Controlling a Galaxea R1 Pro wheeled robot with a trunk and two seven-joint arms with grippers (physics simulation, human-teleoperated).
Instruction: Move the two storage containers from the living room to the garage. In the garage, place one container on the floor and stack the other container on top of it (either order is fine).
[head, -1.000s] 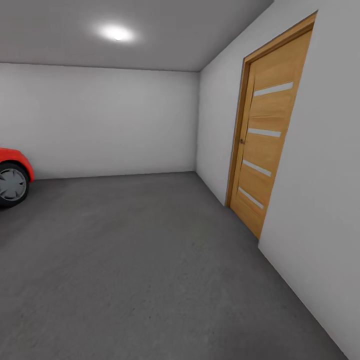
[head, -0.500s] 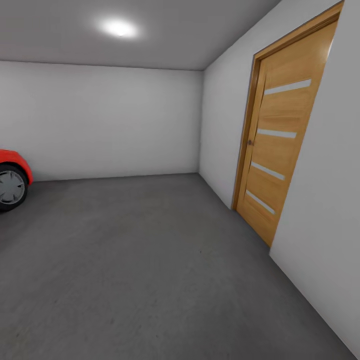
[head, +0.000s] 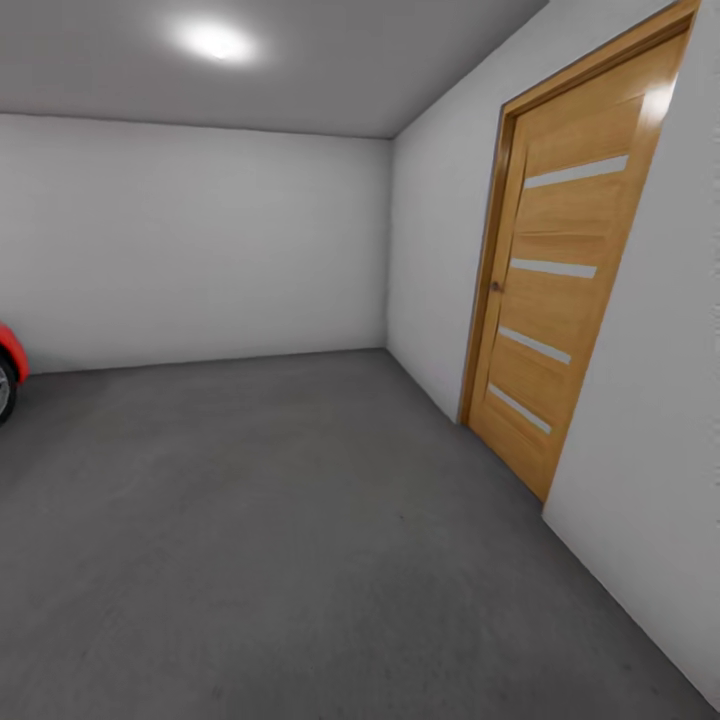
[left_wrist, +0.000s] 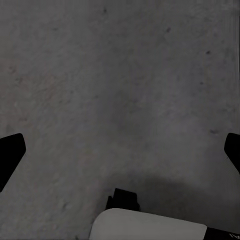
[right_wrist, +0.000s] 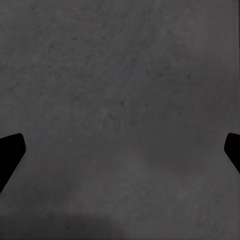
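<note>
Garage: grey floor (head: 300, 520), door (head: 560, 270) at right. My left gripper (left_wrist: 120, 150) and right gripper (right_wrist: 120, 150) spread wide, only concrete between jaws. Containers out of sight. In transit; next, probably fetch them.

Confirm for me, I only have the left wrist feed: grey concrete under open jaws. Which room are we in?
Observer: The garage. Head view shows pale grey walls and a wooden door on the right wall.
Operator: Door open?
Observer: Shut, flush in its frame.
Operator: Right arm carrying anything?
Observer: No. The right gripper has its jaws spread wide over bare floor, nothing between them.
Operator: Anything parked in here?
Observer: A red car, just its edge and part of a wheel at the head view's left border.
</note>
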